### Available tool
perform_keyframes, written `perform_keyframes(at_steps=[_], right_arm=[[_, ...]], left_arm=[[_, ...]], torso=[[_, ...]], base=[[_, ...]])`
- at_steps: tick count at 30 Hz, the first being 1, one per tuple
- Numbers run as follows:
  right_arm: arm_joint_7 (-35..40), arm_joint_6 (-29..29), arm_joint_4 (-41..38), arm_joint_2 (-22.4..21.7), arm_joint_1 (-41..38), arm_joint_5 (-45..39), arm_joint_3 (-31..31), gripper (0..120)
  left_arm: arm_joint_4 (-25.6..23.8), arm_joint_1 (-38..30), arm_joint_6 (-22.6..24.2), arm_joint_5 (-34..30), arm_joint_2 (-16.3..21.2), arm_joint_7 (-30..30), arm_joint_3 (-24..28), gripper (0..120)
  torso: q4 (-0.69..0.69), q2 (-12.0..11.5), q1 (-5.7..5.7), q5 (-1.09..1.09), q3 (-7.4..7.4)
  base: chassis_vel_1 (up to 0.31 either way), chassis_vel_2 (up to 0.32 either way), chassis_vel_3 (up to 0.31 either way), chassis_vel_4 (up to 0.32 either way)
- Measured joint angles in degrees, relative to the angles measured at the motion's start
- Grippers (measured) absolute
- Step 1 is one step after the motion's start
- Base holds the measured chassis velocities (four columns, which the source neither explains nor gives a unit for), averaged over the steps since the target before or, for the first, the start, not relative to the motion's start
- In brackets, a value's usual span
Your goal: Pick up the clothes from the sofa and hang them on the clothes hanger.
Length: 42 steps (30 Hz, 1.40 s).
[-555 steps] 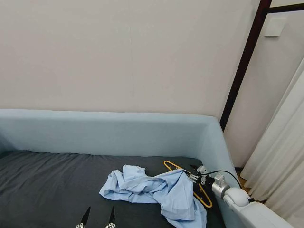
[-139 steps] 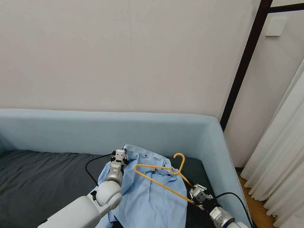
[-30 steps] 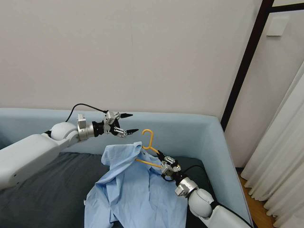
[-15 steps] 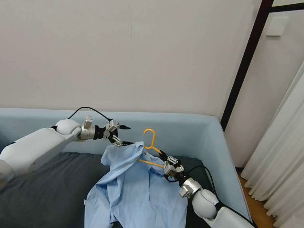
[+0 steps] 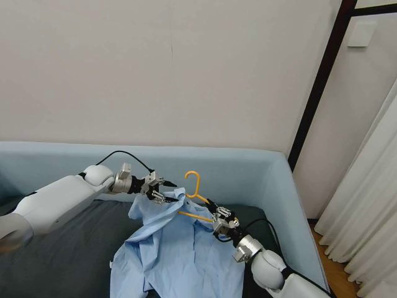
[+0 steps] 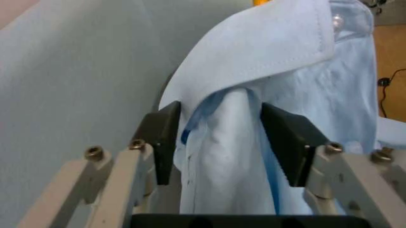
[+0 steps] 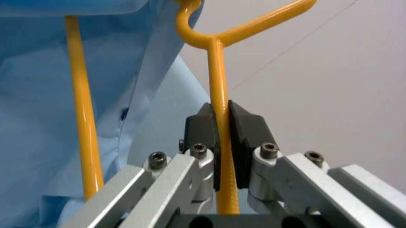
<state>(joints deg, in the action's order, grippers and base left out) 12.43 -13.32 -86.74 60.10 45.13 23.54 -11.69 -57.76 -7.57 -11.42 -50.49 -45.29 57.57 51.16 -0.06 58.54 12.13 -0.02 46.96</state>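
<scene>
A light blue shirt hangs draped on a yellow hanger above the sofa's dark seat. My right gripper is shut on the hanger's arm just below the hook. The right wrist view shows its pads clamped on the yellow rod, with the right gripper beside the shirt. My left gripper reaches in from the left to the shirt's collar and shoulder. In the left wrist view the left gripper is open, its pads either side of a fold of shirt under the collar.
The sofa has a pale blue backrest and side wall around a dark grey cushion. A plain wall rises behind it. A dark door frame and white curtains stand to the right.
My left gripper has come up from over the seat to the shirt's collar, and its fingers now straddle the fabric. The right gripper still holds the hanger, now higher up and further left.
</scene>
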Motion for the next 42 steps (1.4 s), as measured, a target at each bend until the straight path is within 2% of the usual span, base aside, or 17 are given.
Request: perform_keyframes(at_steps=[1, 5, 6, 12, 24, 26, 27, 31, 33, 37, 38, 40, 42], right_arm=[[0.00, 0.00, 0.00, 0.00, 0.00, 0.00, 0.00, 5], [-0.27, -0.57, -0.17, -0.41, -0.18, 0.24, -0.01, 5], [-0.27, -0.57, -0.17, -0.41, -0.18, 0.24, -0.01, 5], [-0.66, -1.55, -0.55, -1.15, 0.31, 0.49, 0.02, 5], [-1.29, -1.51, -1.65, -1.76, 0.91, -1.33, -0.26, 5], [-1.80, -1.33, -2.82, -2.13, 1.47, -3.26, -0.48, 13], [-1.80, -1.33, -2.82, -2.13, 1.47, -3.26, -0.48, 13], [-2.68, -0.97, -6.67, -3.62, 4.00, -9.47, -0.69, 31], [-2.81, -0.96, -7.60, -3.96, 4.61, -10.47, -0.56, 34], [-7.37, -1.45, -14.17, -7.51, 8.84, -19.65, 0.50, 53], [-7.37, -1.45, -14.17, -7.51, 8.84, -19.65, 0.50, 53], [-9.78, -1.62, -16.19, -9.95, 11.26, -24.79, 0.87, 61], [-10.96, -1.37, -14.89, -11.18, 13.57, -29.98, 1.22, 71]], left_arm=[[0.00, 0.00, 0.00, 0.00, 0.00, 0.00, 0.00, 50], [-1.12, 0.55, 0.07, -0.55, 0.33, 0.05, 0.47, 30], [-1.12, 0.55, 0.07, -0.55, 0.33, 0.05, 0.47, 30], [-2.04, 0.58, 0.14, -0.87, 0.73, 0.91, 0.96, 8], [-3.16, 1.62, -0.42, -0.74, 1.46, 0.17, 0.70, 7], [-2.70, 1.98, -0.91, -0.35, 1.52, -0.37, 0.45, 7], [-2.70, 1.98, -0.91, -0.35, 1.52, -0.37, 0.45, 7], [-1.73, 2.85, -1.79, 0.09, 1.26, -1.74, -0.51, 7], [-1.63, 3.07, -1.91, 0.19, 1.18, -1.89, -0.68, 7], [-1.38, 4.89, -3.03, 0.76, 1.16, -3.39, -2.28, 7], [-1.38, 4.89, -3.03, 0.76, 1.16, -3.39, -2.28, 7], [-1.13, 5.63, -3.50, 0.80, 1.17, -4.02, -3.35, 7], [-1.44, 6.20, -3.99, 0.72, 1.22, -4.66, -4.22, 7]], torso=[[0.00, 0.00, 0.00, 0.00, 0.00], [0.00, 0.00, 0.00, -0.01, 0.00], [0.00, 0.00, 0.00, -0.01, 0.00], [0.00, 0.00, 0.00, -0.01, 0.00], [0.00, 0.00, 0.00, -0.02, 0.00], [0.00, 0.00, 0.00, -0.02, 0.00], [0.00, 0.00, 0.00, -0.02, 0.00], [0.00, 0.00, 0.00, -0.02, 0.00], [-0.01, 0.01, 0.00, -0.01, 0.00], [0.00, 0.00, 0.00, -0.02, 0.00], [0.00, 0.00, 0.00, -0.02, 0.00], [0.00, 0.01, 0.00, -0.03, 0.00], [-0.02, 0.01, 0.00, -0.02, 0.00]], base=[[0.000, 0.000, 0.000, 0.000], [0.000, 0.000, 0.000, 0.000], [0.000, 0.000, 0.000, 0.000], [0.000, 0.000, 0.000, 0.000], [0.000, 0.000, 0.000, 0.000], [0.000, 0.000, 0.000, 0.000], [0.000, 0.000, 0.000, 0.000], [0.000, 0.000, 0.000, 0.000], [0.000, 0.000, 0.000, 0.000], [0.000, 0.000, 0.000, 0.000], [0.000, 0.000, 0.000, 0.000], [0.000, 0.000, 0.000, 0.000], [0.000, 0.000, 0.000, 0.000]])
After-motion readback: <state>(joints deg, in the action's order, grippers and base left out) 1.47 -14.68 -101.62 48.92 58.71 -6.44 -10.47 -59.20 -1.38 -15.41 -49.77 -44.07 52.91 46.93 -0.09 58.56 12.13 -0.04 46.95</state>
